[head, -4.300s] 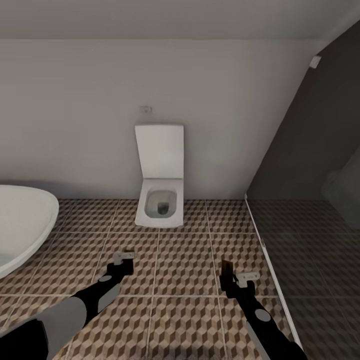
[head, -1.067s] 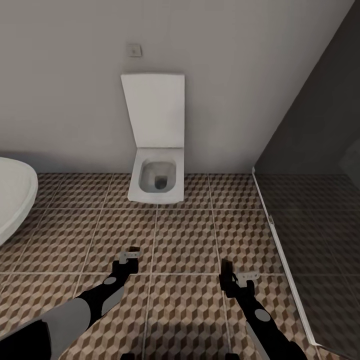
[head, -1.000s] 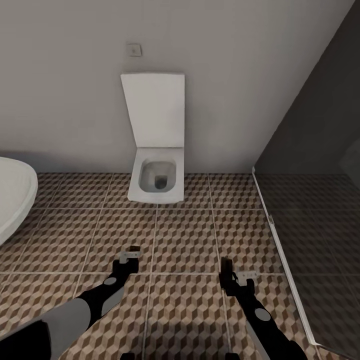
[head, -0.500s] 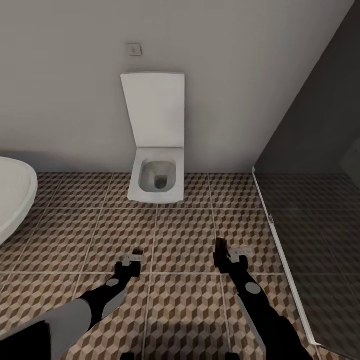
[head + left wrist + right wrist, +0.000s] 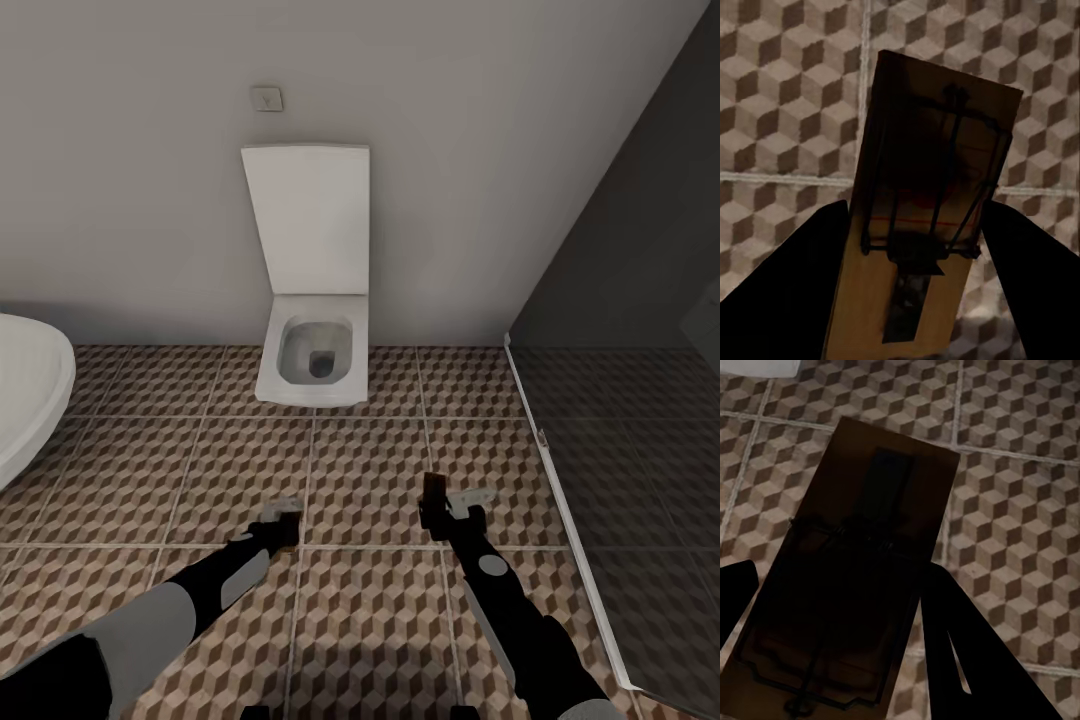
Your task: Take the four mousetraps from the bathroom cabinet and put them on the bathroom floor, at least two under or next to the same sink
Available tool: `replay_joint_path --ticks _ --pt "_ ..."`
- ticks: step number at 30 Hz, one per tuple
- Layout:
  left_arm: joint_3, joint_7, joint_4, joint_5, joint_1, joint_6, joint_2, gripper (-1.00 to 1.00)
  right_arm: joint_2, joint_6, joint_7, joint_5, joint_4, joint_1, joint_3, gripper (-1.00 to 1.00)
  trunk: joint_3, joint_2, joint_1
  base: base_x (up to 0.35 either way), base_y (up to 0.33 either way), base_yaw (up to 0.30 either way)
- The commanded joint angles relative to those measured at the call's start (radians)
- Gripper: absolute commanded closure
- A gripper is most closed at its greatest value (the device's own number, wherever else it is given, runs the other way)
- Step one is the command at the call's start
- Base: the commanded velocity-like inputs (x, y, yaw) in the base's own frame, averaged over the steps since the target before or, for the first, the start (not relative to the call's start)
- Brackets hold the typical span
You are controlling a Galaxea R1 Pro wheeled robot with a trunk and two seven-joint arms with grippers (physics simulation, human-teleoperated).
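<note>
Tiled bathroom floor point(image 5: 370, 470) below; each gripper's jaws clamp a mousetrap point(image 5: 922, 217)

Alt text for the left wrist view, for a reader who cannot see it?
A tan wooden mousetrap with dark wire and a faint red mark is held between the left tool's two dark fingers, seen from close behind. Beyond it lies the bathroom floor, tiled in a brown, beige and white cube pattern with pale grout lines.
</note>
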Motion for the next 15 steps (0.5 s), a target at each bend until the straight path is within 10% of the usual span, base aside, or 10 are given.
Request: replay_joint_path --ticks 1,7,15 --pt "-0.008 0.008 -0.007 -0.001 -0.001 -0.046 0.001 1.00 0.001 0.003 -0.009 0.001 -0.001 -0.001 0.003 1.00 -0.001 0.000 0.000 0.000 0.000 0.000" --pt "-0.035 0.009 -0.013 -0.108 -0.001 -0.235 -0.001 1.00 0.004 -0.011 -0.009 0.002 -0.001 -0.001 0.005 1.00 -0.001 0.000 0.000 0.000 0.000 0.000" --pt "-0.046 0.009 -0.014 -0.188 -0.001 -0.269 0.000 1.00 0.003 -0.081 -0.009 0.001 -0.005 -0.001 0.007 1.00 -0.001 0.000 0.000 0.000 0.000 0.000"
